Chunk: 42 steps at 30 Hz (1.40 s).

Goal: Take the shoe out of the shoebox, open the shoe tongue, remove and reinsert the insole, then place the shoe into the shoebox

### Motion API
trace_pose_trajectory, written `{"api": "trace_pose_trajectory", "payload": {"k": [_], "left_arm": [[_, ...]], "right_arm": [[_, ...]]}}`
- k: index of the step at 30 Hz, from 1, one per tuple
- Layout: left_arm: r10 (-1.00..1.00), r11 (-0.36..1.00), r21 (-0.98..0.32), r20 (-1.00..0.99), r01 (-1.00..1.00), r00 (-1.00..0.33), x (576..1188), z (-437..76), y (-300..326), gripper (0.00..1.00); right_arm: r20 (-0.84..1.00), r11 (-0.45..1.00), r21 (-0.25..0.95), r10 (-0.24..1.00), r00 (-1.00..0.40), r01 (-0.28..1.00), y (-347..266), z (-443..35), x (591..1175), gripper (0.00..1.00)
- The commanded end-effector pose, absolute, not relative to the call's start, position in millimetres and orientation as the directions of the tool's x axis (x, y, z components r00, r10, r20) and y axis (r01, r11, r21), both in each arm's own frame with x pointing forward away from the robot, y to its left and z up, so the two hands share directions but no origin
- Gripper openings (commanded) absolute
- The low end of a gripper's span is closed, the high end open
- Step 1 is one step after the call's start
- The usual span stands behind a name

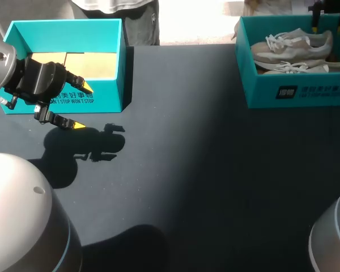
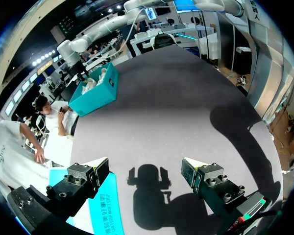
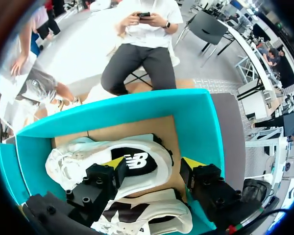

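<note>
**Right gripper poised over the shoes in their box; left gripper idle by the other box**

Head view. Two teal boxes sit at the far side of the dark table [image 1: 175,187]. The shoebox [image 1: 294,90] at about 1 o'clock holds two pale shoes [image 1: 297,45] lying side by side, laces showing. Their long axes run roughly 9 to 3 o'clock across the box, which fits its longer side. Which end is the toe I cannot settle from here. The right gripper barely shows at the box's far right rim, so its fingers cannot be judged here. The left gripper [image 1: 79,105] hangs at 10 o'clock, just in front of the second teal box [image 1: 110,93], fingers spread and holding nothing. I judge it is parked clear of the right arm's work.

Left wrist view. The left gripper [image 2: 147,174] has its yellow-tipped fingers wide apart over bare table, with only its shadow between them. One finger is above the near teal box's edge [image 2: 103,210]. The shoebox [image 2: 95,90] lies well ahead, across the table.

Right wrist view. The right gripper [image 3: 152,171] looks straight down into the shoebox [image 3: 196,117]. Its fingers are spread, set along the upper shoe's length, one over the shoe near the heel end and the other just past that end. I cannot tell whether either finger touches it. The second shoe [image 3: 152,215] lies just under the gripper. The shoe sits inside the box, which fits both a pick-up about to happen and a shoe just set back.
</note>
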<state>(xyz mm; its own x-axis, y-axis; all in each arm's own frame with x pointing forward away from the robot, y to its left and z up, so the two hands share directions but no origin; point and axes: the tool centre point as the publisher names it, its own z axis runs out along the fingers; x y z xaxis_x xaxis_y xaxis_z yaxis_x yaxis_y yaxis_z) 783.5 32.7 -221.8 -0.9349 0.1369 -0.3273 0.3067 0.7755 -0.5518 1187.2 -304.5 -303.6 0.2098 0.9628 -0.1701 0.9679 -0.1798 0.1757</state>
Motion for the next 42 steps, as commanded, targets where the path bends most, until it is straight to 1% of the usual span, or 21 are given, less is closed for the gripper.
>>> {"api": "trace_pose_trajectory", "payload": {"k": [1, 2, 4, 5, 6, 7, 8, 26, 27, 28, 29, 31, 33, 35, 36, 39, 41, 42], "left_arm": [[0.139, 0.777, -0.550, -0.327, 0.307, -0.935, 782.9, -221.4, 33.1, 1.00], [0.139, 0.777, -0.550, -0.327, 0.307, -0.935, 782.9, -221.4, 33.1, 1.00], [0.139, 0.777, -0.550, -0.327, 0.307, -0.935, 782.9, -221.4, 33.1, 1.00], [0.139, 0.777, -0.550, -0.327, 0.307, -0.935, 782.9, -221.4, 33.1, 1.00], [0.139, 0.777, -0.550, -0.327, 0.307, -0.935, 782.9, -221.4, 33.1, 1.00], [0.139, 0.777, -0.550, -0.327, 0.307, -0.935, 782.9, -221.4, 33.1, 1.00], [0.139, 0.777, -0.550, -0.327, 0.307, -0.935, 782.9, -221.4, 33.1, 1.00], [0.139, 0.777, -0.550, -0.327, 0.307, -0.935, 782.9, -221.4, 33.1, 1.00], [0.139, 0.785, -0.546, -0.304, 0.292, -0.942, 780.3, -211.3, 28.0, 1.00], [0.129, 0.809, -0.521, -0.295, 0.273, -0.947, 775.1, -204.4, 23.5, 1.00], [0.116, 0.858, -0.438, -0.342, 0.267, -0.933, 764.1, -195.1, 16.7, 1.00], [0.014, 0.870, -0.466, -0.304, 0.162, -0.953, 750.2, -180.9, 17.1, 1.00], [-0.126, 0.903, -0.429, -0.303, 0.017, -0.944, 749.8, -175.0, 18.7, 1.00], [-0.312, 0.883, -0.441, -0.292, -0.162, -0.904, 749.3, -170.7, 25.9, 1.00], [-0.413, 0.850, -0.457, -0.273, -0.260, -0.869, 748.8, -169.5, 31.2, 1.00], [-0.553, 0.776, -0.495, -0.235, -0.392, -0.799, 749.0, -170.0, 41.1, 1.00], [-0.553, 0.776, -0.495, -0.235, -0.392, -0.799, 749.0, -170.0, 41.1, 1.00], [-0.553, 0.776, -0.495, -0.235, -0.392, -0.799, 749.0, -170.0, 41.1, 1.00]], "right_arm": [[-0.175, -0.186, 0.187, 0.960, 0.219, 0.965, -308.5, -281.7, 1169.9, 0.77], [-0.175, -0.192, 0.192, 0.958, 0.227, 0.962, -311.3, -275.0, 1167.1, 0.77], [-0.155, -0.216, 0.199, 0.956, 0.249, 0.956, -311.0, -258.7, 1160.3, 0.69], [-0.148, -0.225, 0.204, 0.955, 0.258, 0.953, -310.3, -253.1, 1157.9, 0.70], [-0.136, -0.236, 0.205, 0.954, 0.266, 0.950, -308.0, -246.9, 1152.0, 0.81], [-0.122, -0.247, 0.188, 0.954, 0.273, 0.951, -305.8, -244.6, 1147.4, 0.95], [-0.119, -0.250, 0.184, 0.954, 0.274, 0.951, -303.5, -240.7, 1143.1, 1.00], [-0.119, -0.250, 0.184, 0.954, 0.274, 0.951, -303.5, -240.7, 1143.1, 1.00], [-0.131, -0.256, 0.161, 0.952, 0.277, 0.953, -303.4, -244.4, 1139.5, 1.00], [-0.140, -0.252, 0.152, 0.952, 0.273, 0.956, -301.8, -246.4, 1135.7, 1.00], [-0.148, -0.227, 0.136, 0.958, 0.247, 0.964, -297.0, -249.3, 1125.7, 1.00], [-0.146, -0.232, 0.111, 0.958, 0.247, 0.966, -293.2, -254.0, 1109.2, 1.00], [-0.144, -0.232, 0.084, 0.960, 0.242, 0.969, -287.9, -257.4, 1091.4, 1.00], [-0.113, -0.231, 0.071, 0.965, 0.237, 0.970, -280.5, -257.8, 1072.7, 1.00], [-0.109, -0.244, 0.060, 0.962, 0.249, 0.968, -277.5, -257.4, 1063.9, 1.00], [-0.084, -0.221, 0.024, 0.971, 0.222, 0.975, -270.5, -255.6, 1039.3, 1.00], [-0.091, -0.186, -0.019, 0.979, 0.184, 0.982, -259.5, -254.7, 1021.8, 1.00], [-0.091, -0.186, -0.019, 0.979, 0.184, 0.982, -259.5, -254.7, 1021.8, 1.00]]}}
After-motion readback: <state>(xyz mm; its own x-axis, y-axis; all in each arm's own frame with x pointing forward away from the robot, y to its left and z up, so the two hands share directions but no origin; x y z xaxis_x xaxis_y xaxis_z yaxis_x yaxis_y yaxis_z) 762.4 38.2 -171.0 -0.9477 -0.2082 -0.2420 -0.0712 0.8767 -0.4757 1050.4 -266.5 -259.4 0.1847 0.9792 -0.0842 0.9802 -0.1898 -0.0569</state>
